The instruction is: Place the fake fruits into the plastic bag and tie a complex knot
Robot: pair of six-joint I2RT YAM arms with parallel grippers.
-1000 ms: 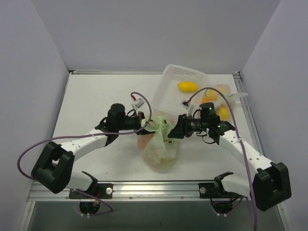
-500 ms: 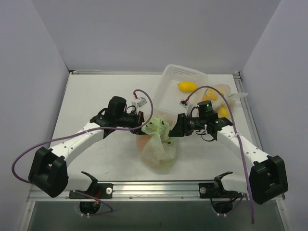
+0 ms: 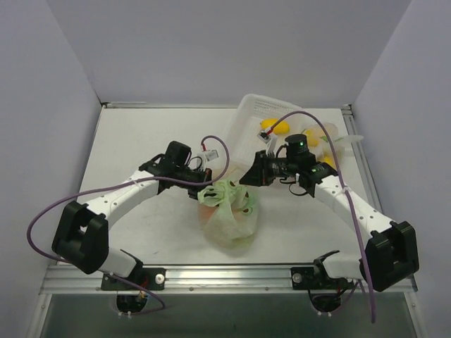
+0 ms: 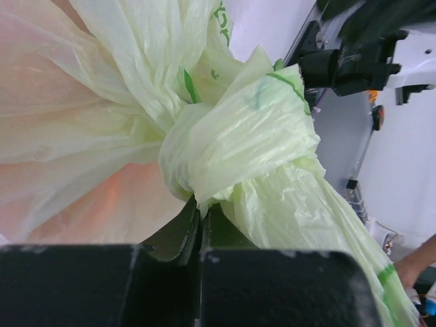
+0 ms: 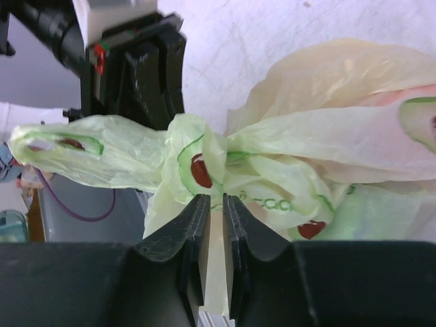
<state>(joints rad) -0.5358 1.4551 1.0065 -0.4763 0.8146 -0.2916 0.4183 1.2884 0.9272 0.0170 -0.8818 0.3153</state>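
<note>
Finding, from above, the plastic bag [image 3: 229, 218] on the table [image 3: 134, 144] near 6 o'clock, bulging pale green with orange showing through, the left gripper [image 3: 203, 191] at its 10 o'clock, the right gripper [image 3: 246, 177] at 1 o'clock, and yellow fake fruits [image 3: 275, 127] in a white basket [image 3: 264, 107] beyond. Revealing, from the left wrist alone, clenched jaws pinching film beneath a tight wrinkled knot [image 4: 238, 150]. Showing, from the right wrist alone, jaws slightly open at a flat bag strip amid avocado prints.
</note>
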